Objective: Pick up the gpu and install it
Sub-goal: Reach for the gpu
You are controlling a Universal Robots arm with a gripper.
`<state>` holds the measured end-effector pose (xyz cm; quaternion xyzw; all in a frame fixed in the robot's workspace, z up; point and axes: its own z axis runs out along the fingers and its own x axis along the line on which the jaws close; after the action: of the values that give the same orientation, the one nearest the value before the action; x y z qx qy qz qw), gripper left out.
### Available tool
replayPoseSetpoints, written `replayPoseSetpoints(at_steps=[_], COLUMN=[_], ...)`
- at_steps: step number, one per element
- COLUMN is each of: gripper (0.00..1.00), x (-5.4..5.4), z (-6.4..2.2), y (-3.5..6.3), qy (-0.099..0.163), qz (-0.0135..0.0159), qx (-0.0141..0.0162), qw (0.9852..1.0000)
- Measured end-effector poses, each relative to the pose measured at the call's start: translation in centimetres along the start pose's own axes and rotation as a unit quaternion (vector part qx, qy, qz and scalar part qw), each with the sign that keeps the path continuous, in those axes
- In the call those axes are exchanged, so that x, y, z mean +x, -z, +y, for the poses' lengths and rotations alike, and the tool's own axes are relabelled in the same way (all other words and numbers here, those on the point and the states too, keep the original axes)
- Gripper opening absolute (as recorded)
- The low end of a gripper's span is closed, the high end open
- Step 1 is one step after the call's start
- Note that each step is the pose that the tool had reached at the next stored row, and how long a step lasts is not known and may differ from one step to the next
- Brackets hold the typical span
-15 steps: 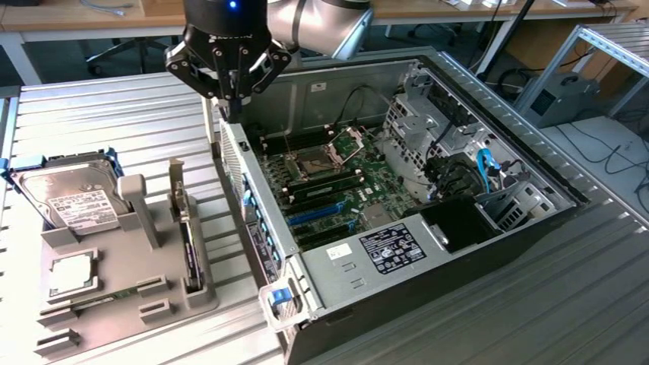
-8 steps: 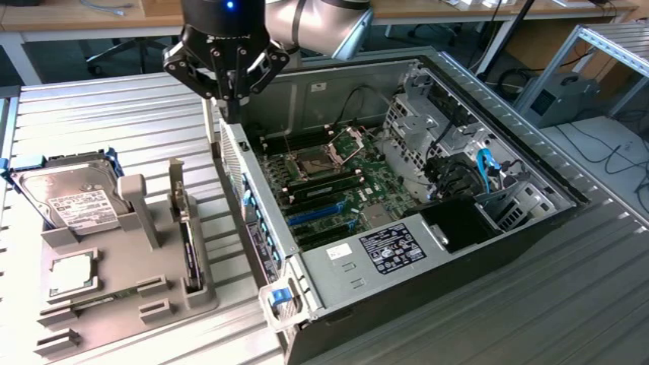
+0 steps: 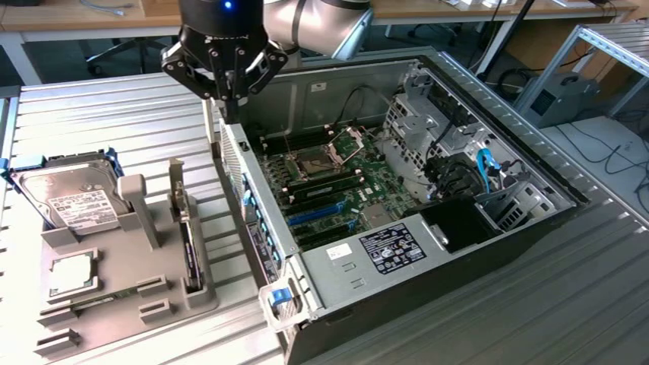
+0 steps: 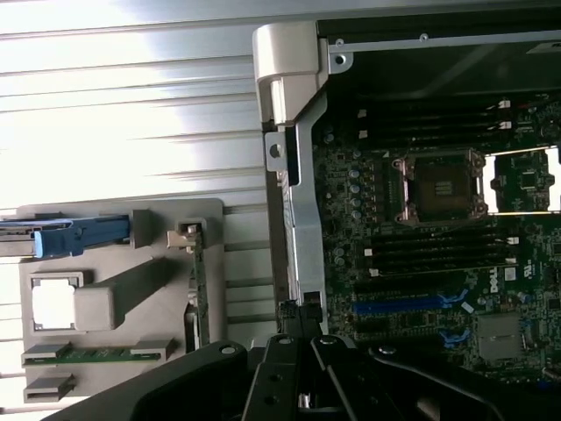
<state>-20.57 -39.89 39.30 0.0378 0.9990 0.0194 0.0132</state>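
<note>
The gripper (image 3: 231,114) hangs over the open computer case's (image 3: 451,300) near wall, fingers together and holding nothing, with open room above the ribbed desk (image 3: 102,114). The gpu (image 3: 185,243) stands on edge in the grey holder (image 3: 112,304), just beside that wall. The wrist view looks straight down its thin top edge, while the exterior view takes in the case's power supply (image 3: 390,247).

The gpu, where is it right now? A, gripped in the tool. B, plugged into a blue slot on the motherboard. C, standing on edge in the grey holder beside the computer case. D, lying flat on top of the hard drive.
C: the gpu stands on edge in the grey holder, apart from the computer case, and the shut tool holds nothing.
</note>
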Motion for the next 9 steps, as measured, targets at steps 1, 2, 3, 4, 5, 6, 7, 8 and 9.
replayPoseSetpoints(at_steps=[1, 2, 3, 4, 5, 6, 7, 8, 9], gripper=[0.11, 0.11, 0.11, 0.11, 0.11, 0.11, 0.11, 0.11, 0.11], x=[0.03, 0.06, 0.08, 0.10, 0.13, 0.15, 0.18, 0.21, 0.23], z=[0.00, 0.00, -0.01, -0.01, -0.01, -0.01, -0.01, -0.02, -0.02], y=[0.00, 0.00, 0.00, 0.00, 0.00, 0.00, 0.00, 0.00, 0.00], qy=[0.000, 0.000, 0.000, 0.000, 0.000, 0.000, 0.000, 0.000, 0.000], qz=[0.0000, 0.0000, 0.0000, 0.0000, 0.0000, 0.0000, 0.0000, 0.0000, 0.0000], qx=[0.0000, 0.0000, 0.0000, 0.0000, 0.0000, 0.0000, 0.0000, 0.0000, 0.0000], qw=[1.0000, 1.0000, 1.0000, 1.0000, 1.0000, 1.0000, 1.0000, 1.0000, 1.0000])
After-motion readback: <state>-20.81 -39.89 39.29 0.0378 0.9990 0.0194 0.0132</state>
